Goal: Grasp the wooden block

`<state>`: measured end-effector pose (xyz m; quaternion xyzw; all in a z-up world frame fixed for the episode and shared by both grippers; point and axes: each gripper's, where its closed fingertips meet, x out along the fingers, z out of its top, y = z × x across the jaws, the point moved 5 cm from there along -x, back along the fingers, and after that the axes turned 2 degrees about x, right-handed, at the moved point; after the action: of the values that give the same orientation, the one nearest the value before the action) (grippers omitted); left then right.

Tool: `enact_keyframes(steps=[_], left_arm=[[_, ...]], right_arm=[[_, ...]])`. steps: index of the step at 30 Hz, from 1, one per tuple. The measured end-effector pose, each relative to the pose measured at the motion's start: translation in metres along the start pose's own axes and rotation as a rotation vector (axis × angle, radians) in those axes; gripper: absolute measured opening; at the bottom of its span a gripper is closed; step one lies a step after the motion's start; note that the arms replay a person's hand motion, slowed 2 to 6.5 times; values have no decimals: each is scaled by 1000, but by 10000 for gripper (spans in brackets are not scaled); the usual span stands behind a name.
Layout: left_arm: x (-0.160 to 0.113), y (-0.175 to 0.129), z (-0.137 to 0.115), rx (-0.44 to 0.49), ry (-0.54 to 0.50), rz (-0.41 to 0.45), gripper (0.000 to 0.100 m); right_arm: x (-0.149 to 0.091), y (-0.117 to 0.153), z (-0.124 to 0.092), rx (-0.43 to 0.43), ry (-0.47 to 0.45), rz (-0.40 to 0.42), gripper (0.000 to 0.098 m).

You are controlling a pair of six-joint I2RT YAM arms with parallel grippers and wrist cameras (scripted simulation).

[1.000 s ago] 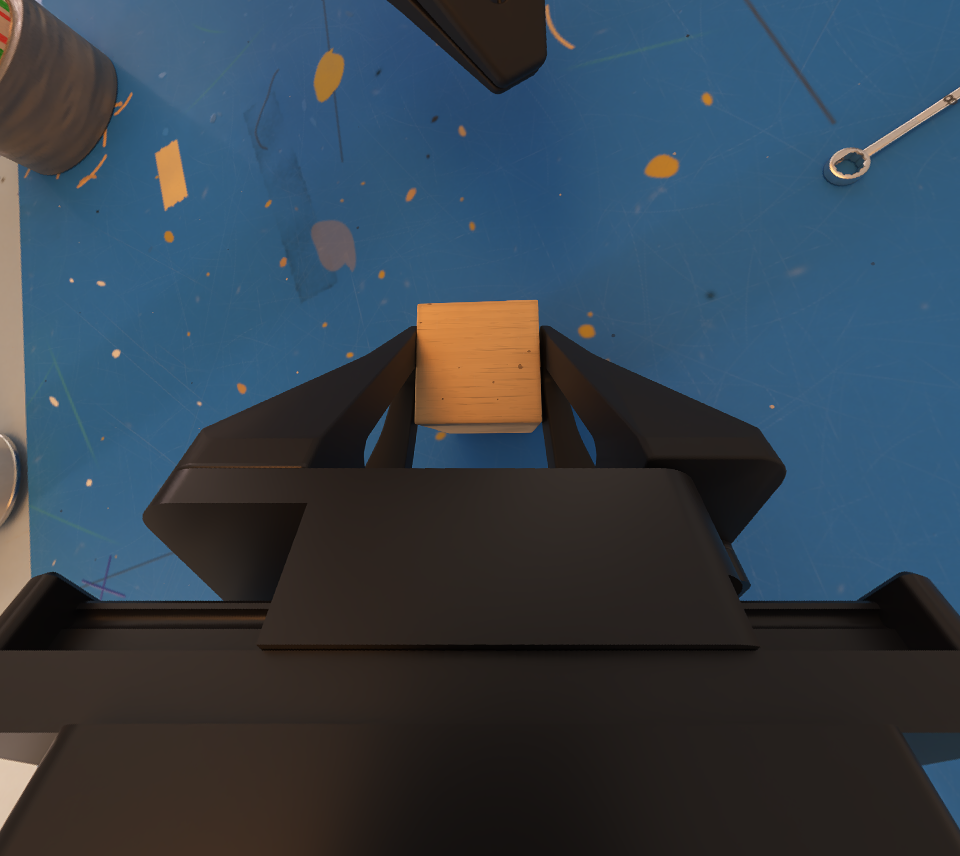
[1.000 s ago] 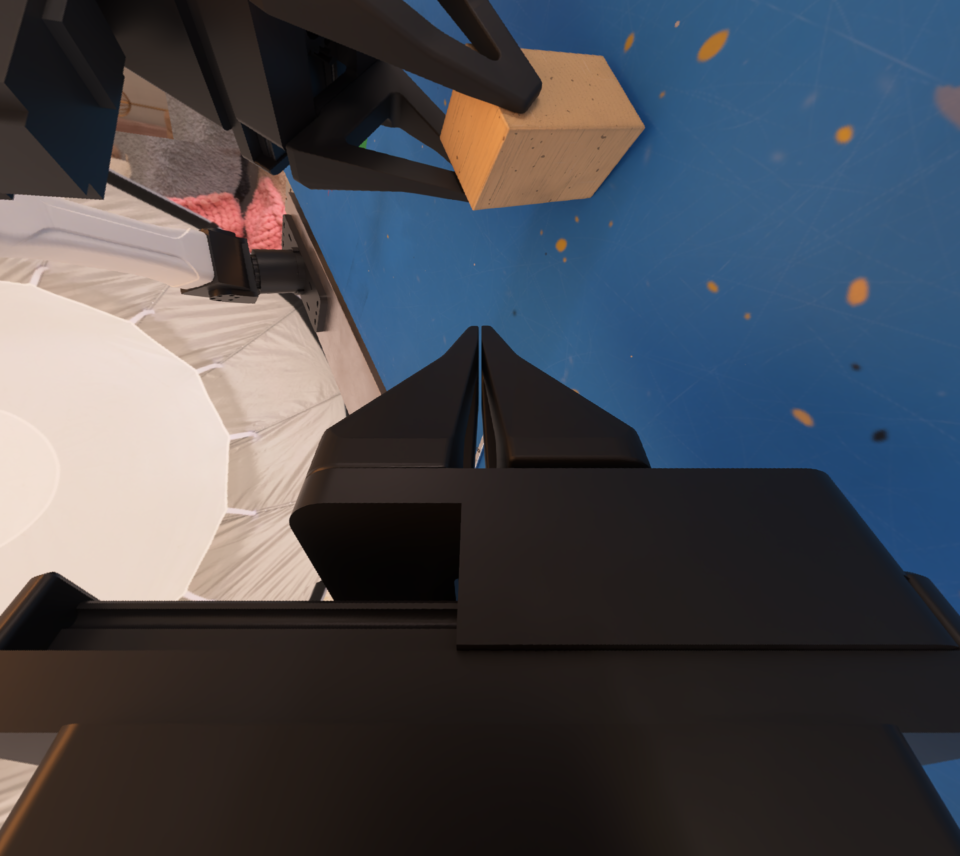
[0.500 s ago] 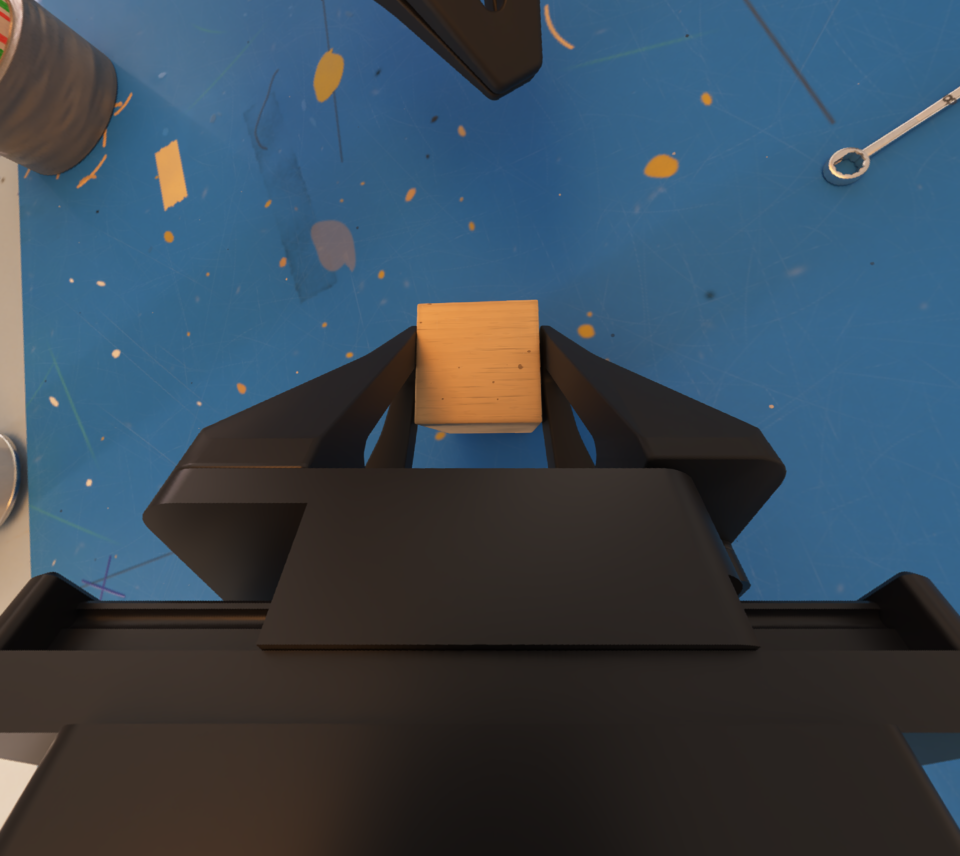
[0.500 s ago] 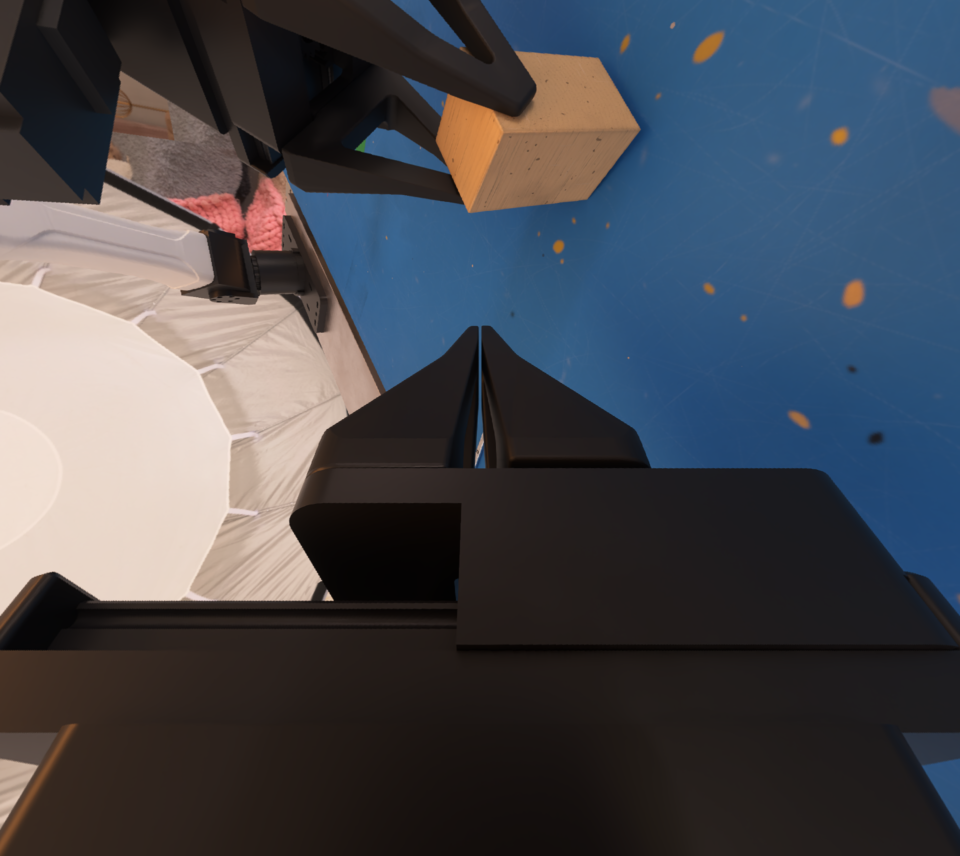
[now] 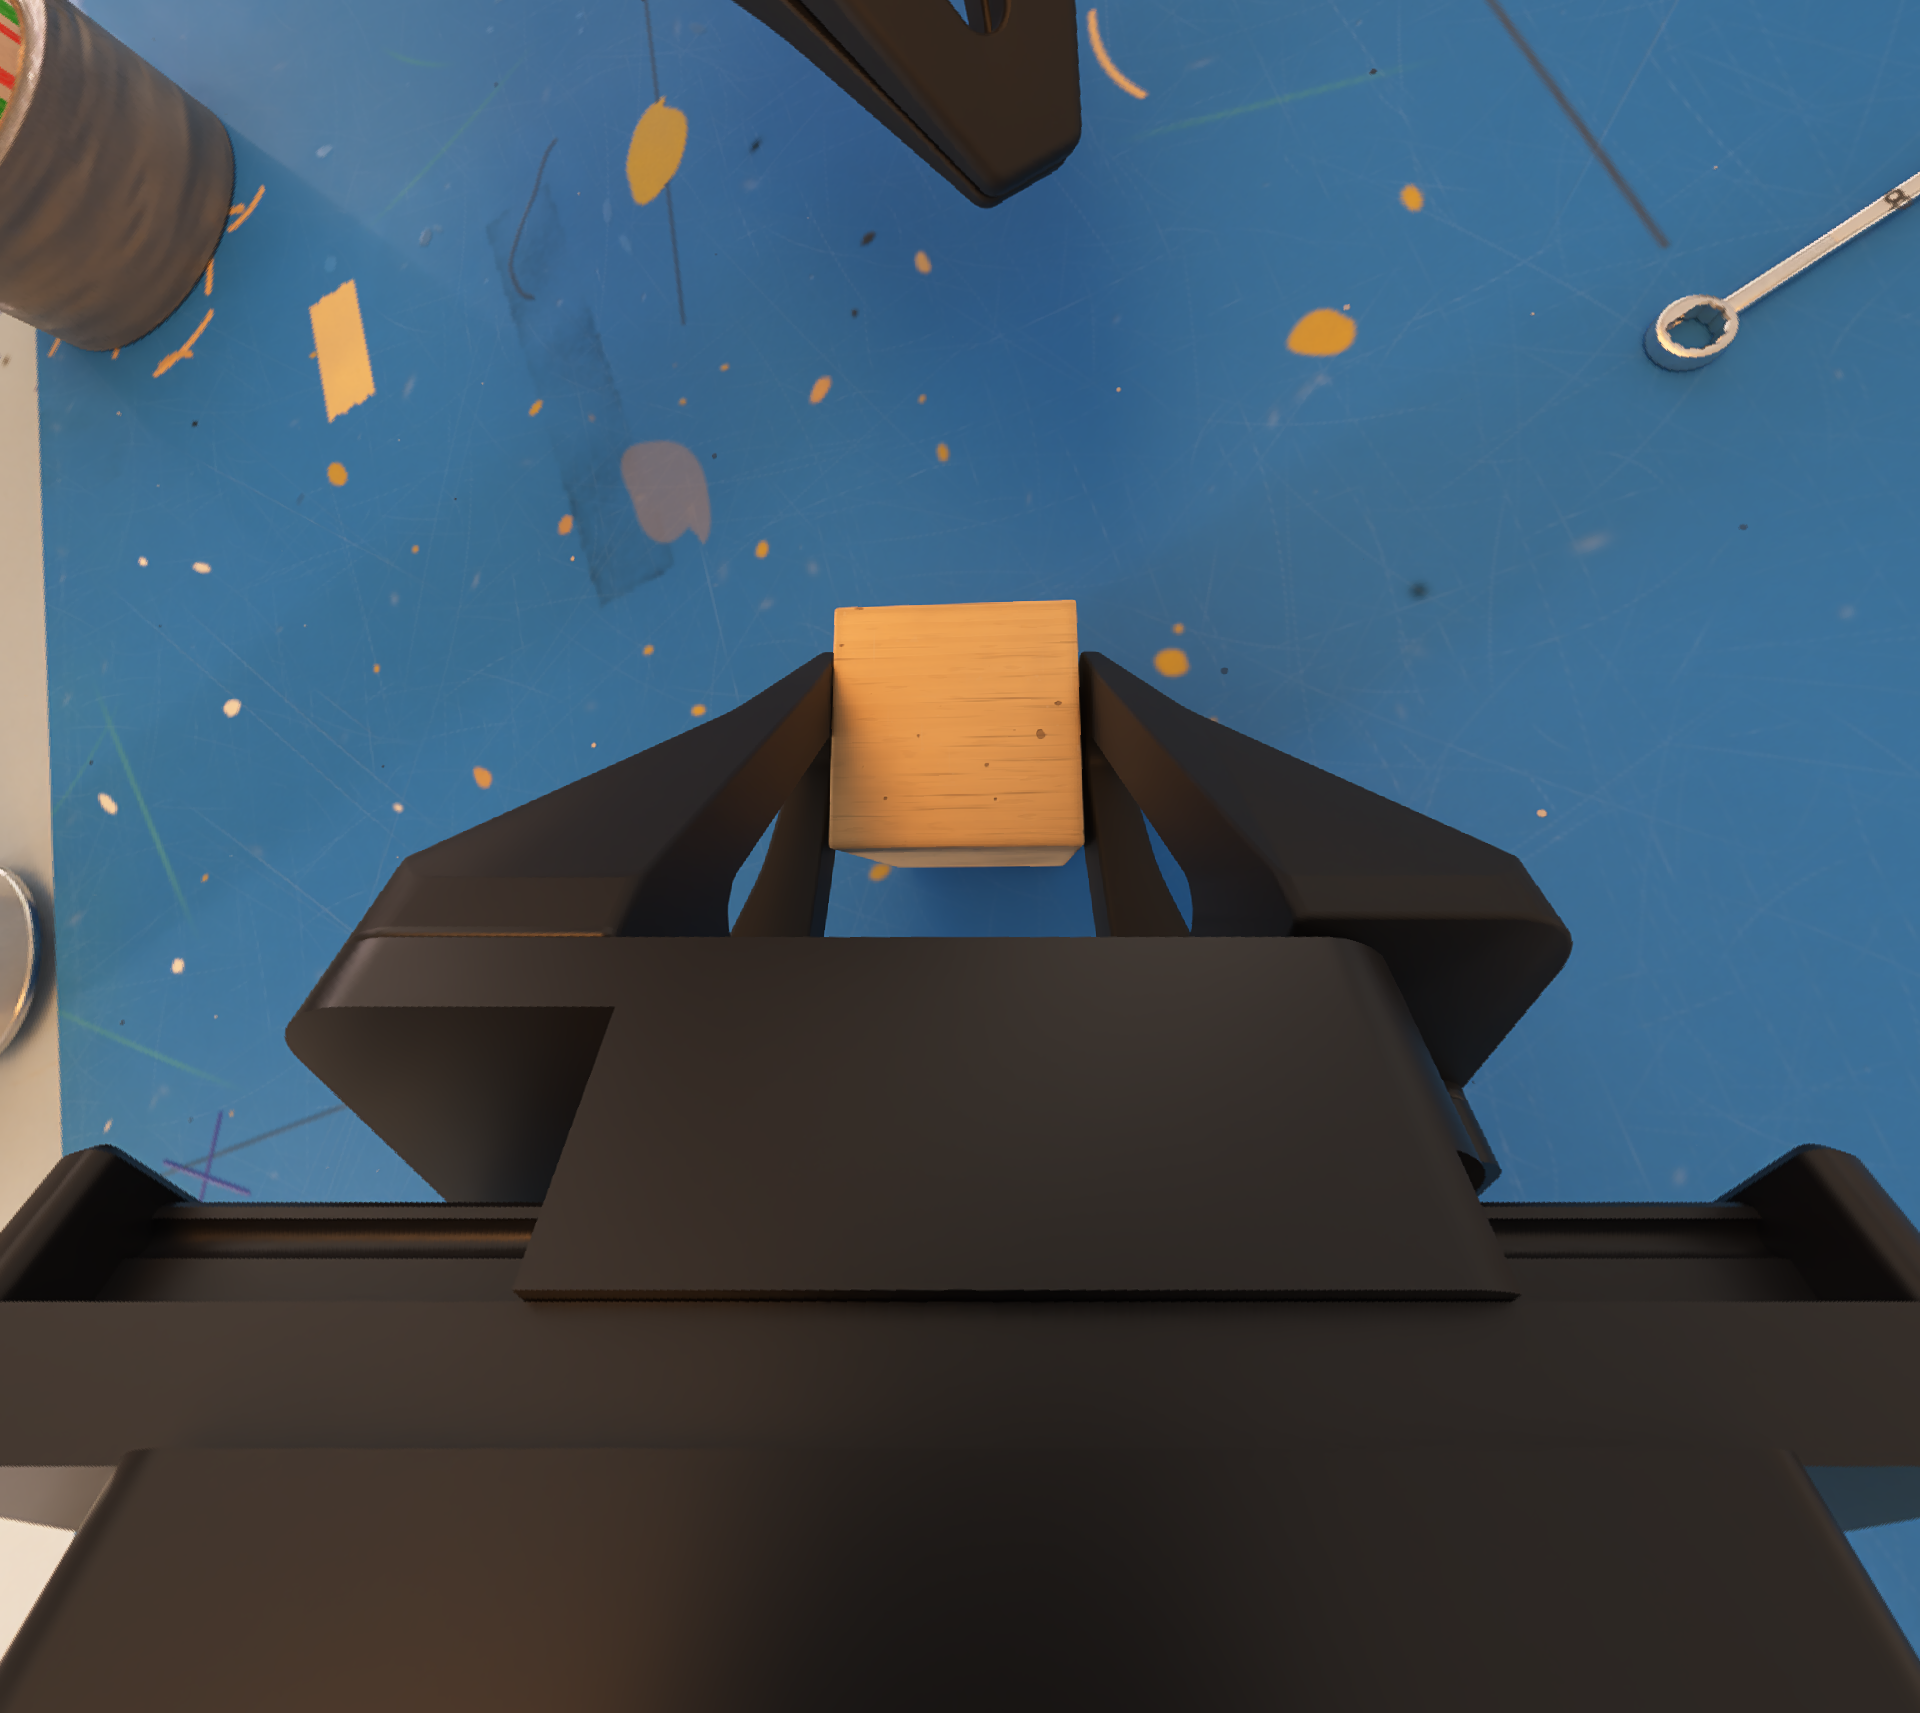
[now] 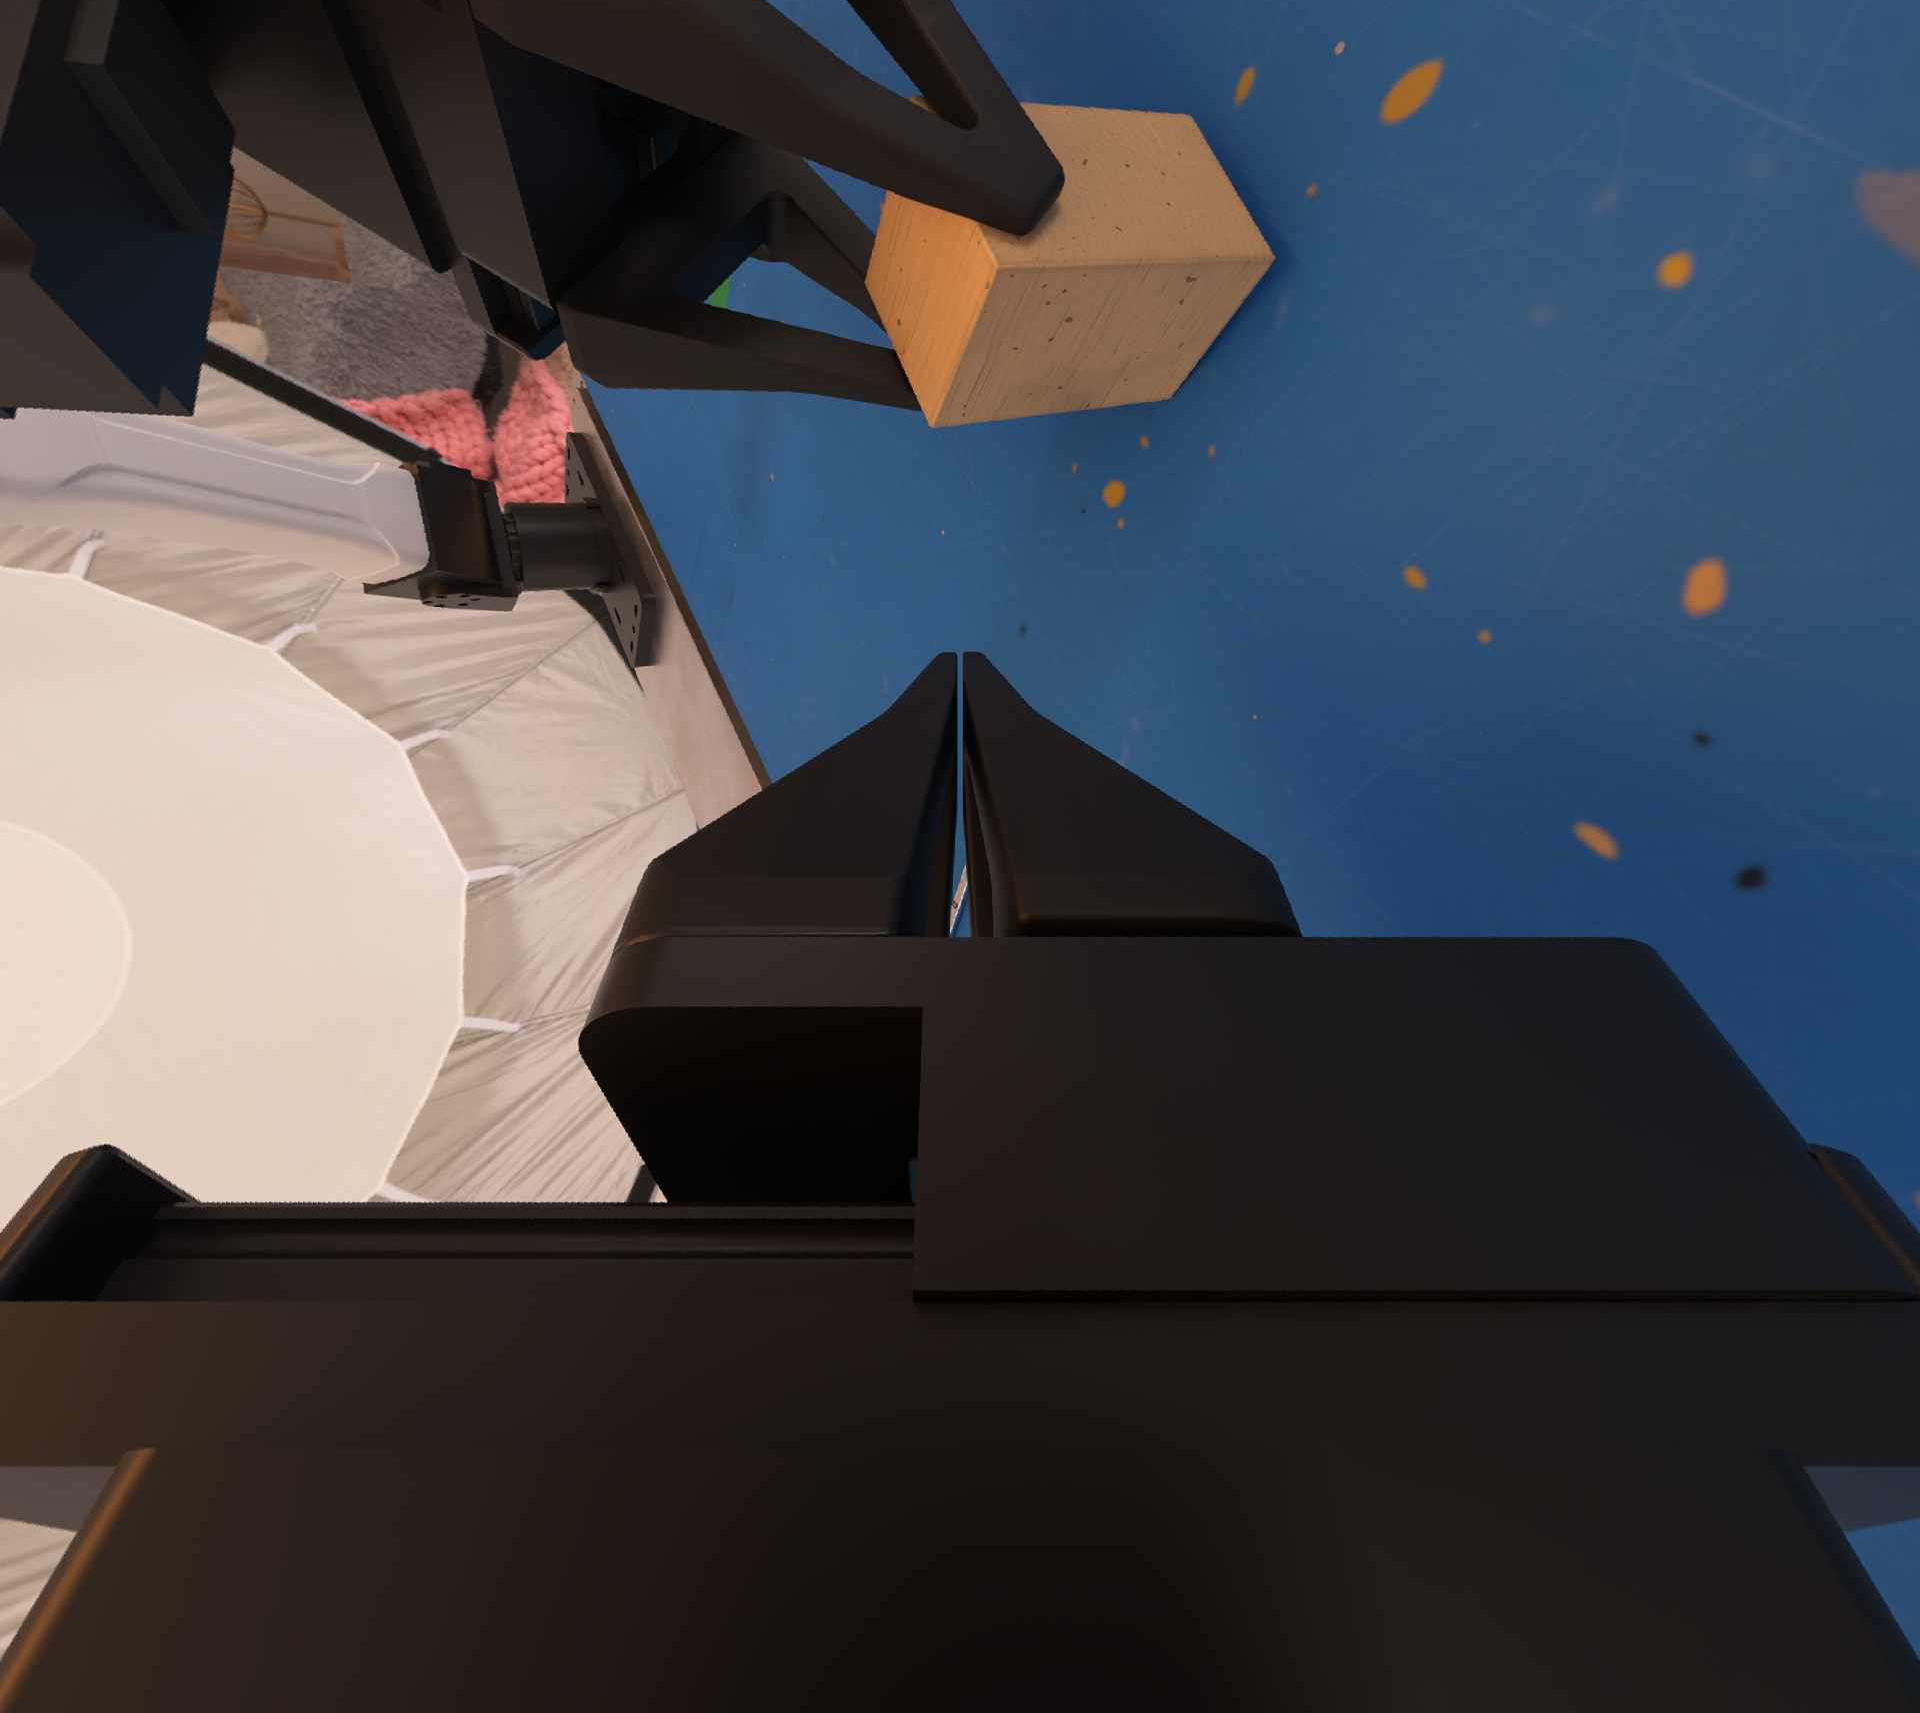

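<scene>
Left tool (image 5: 956, 676) grips the wooden block (image 5: 956, 733) between its two black fingers, one pressed to each side face, above the blue paint-flecked worktop (image 5: 1351, 572). Whether the block rests on the worktop or hangs just clear of it cannot be told. Right tool (image 6: 960, 661), its fingers closed together on nothing, hovers near the block and points toward it. A grey tape roll (image 5: 99, 198) stands at the worktop's left edge; a silver wrench (image 5: 1766, 281) lies well apart on the other side.
</scene>
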<state>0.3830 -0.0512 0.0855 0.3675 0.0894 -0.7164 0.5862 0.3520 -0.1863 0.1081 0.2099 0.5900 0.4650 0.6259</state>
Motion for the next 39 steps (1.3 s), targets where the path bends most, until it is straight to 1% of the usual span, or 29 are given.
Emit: enact_keyframes(steps=[39], left_arm=[[0, -1, 0, 2, -1, 2, 373]], right_arm=[[1, 0, 0, 16, 2, 1, 9]])
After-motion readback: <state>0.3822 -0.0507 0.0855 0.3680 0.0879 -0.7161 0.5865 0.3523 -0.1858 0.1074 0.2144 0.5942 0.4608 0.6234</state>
